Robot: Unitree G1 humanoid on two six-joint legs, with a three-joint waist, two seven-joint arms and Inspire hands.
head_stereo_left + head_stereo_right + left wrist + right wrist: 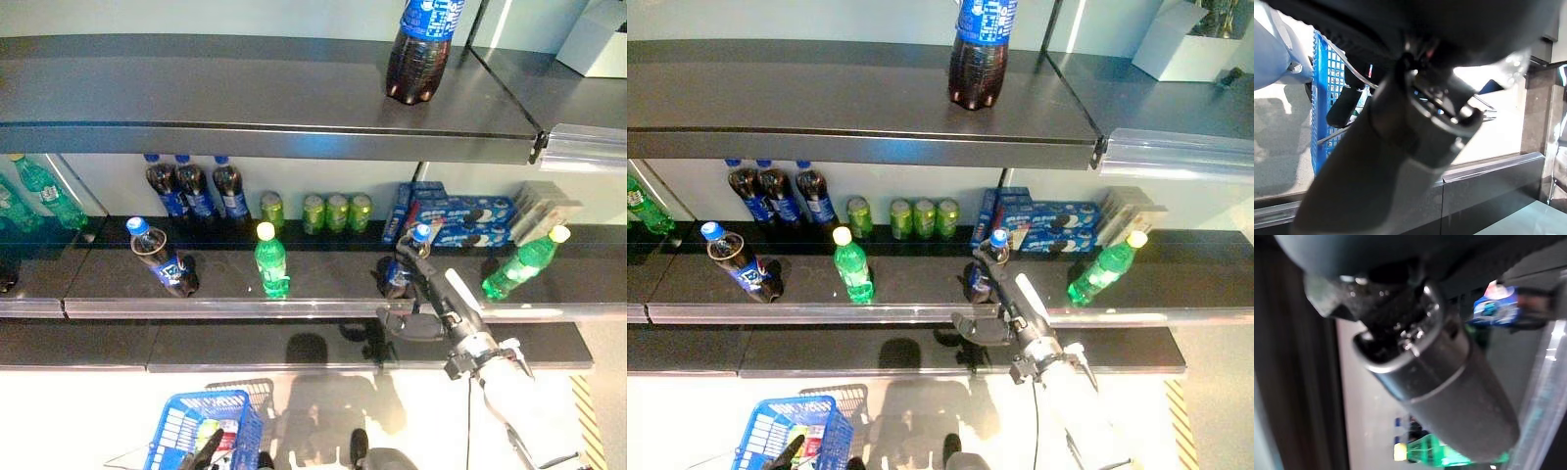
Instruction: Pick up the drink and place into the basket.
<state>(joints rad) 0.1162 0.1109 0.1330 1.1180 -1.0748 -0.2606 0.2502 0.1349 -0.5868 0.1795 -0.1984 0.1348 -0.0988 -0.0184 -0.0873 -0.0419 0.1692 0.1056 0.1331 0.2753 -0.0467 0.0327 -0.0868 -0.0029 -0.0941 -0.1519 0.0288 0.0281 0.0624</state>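
Down at the floor, our left hand (208, 448) is holding the blue basket (176, 431) handle.
We are moving our open right hand (423, 289) near the cola bottle (402, 264) standing at the middle shelf (225, 294) front.

Bright overhead light puts white glare on the glossy dark shelves (245, 98) and casts soft shadows on the pale floor (323, 392). Both wrist views are blurred, with out-of-focus dark shapes up close.

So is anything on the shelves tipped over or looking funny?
No. On the middle shelf, the green plastic bottle with a yellow cap at the right and the dark cola bottle with a blue cap at the left both stand upright.
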